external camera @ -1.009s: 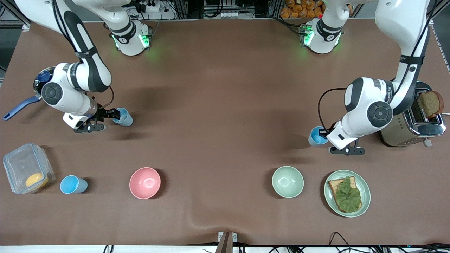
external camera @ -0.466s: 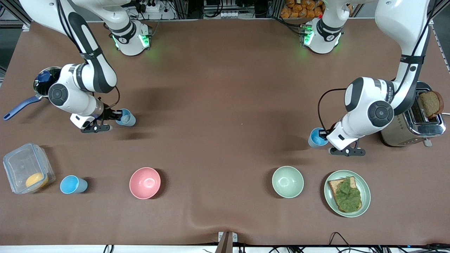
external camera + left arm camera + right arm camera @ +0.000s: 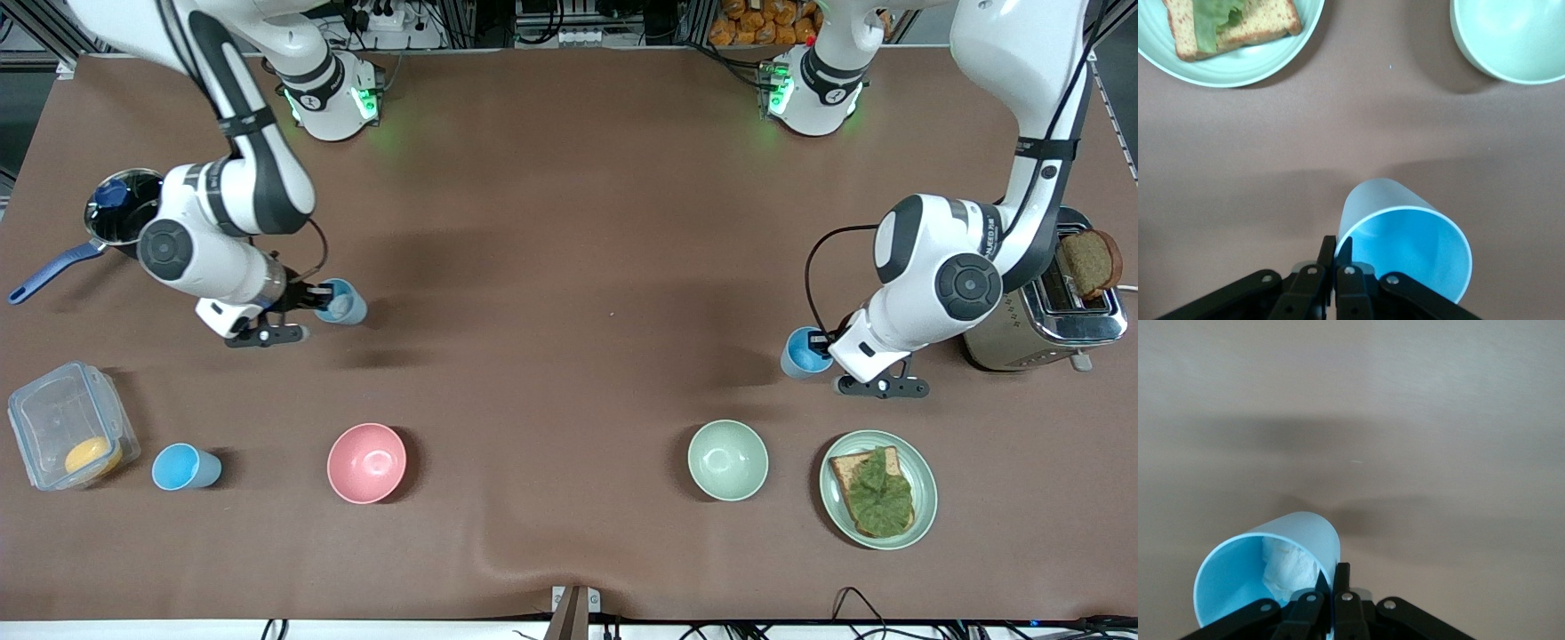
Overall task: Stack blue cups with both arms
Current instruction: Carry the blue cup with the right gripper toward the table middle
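Jaws of right gripper (image 3: pixel 313 299) pinch a blue cup's (image 3: pixel 342 302) rim, above the counter (image 3: pixel 569 267) near the pan (image 3: pixel 116 218); left gripper (image 3: pixel 820 342) pinches another cup (image 3: pixel 803 352) beside the toaster (image 3: pixel 1045 311).

No text on anything here can be read.

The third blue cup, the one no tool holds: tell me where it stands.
The free blue cup stands upright near the front camera, toward the right arm's end of the table, between the clear container and the pink bowl.
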`<state>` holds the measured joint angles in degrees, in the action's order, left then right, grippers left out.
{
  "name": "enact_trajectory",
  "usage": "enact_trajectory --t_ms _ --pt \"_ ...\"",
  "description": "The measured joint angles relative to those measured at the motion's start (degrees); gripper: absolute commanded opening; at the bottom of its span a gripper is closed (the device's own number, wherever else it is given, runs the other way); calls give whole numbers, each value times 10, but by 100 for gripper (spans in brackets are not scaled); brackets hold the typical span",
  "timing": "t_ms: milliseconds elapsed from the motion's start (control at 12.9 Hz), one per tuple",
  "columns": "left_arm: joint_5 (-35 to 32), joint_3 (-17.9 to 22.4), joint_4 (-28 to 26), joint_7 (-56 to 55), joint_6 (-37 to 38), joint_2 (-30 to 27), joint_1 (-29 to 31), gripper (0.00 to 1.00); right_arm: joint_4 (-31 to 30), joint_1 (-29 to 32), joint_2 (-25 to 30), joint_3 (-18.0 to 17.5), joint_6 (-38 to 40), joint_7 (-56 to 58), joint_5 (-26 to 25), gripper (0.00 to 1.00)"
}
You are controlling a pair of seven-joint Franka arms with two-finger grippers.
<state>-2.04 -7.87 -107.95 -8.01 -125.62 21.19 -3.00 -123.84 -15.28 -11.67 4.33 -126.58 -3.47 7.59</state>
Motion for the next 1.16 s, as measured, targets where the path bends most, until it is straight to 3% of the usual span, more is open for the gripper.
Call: enact_trajectory --t_ms 388,621,854,1164 --pt "0 0 6 0 0 0 0 0 29 -153 -1 -3 -1 -234 6 0" --pt "0 -1 17 -7 18 1 -5 0 44 -223 -15 -4 -25 -334 37 0" --pt "0 -1 60 -34 69 10 -16 0 79 -276 -63 -4 -62 -432 43 0" --pt "0 -1 79 -38 80 18 -27 0 146 -314 -137 -3 -91 -520 46 0"
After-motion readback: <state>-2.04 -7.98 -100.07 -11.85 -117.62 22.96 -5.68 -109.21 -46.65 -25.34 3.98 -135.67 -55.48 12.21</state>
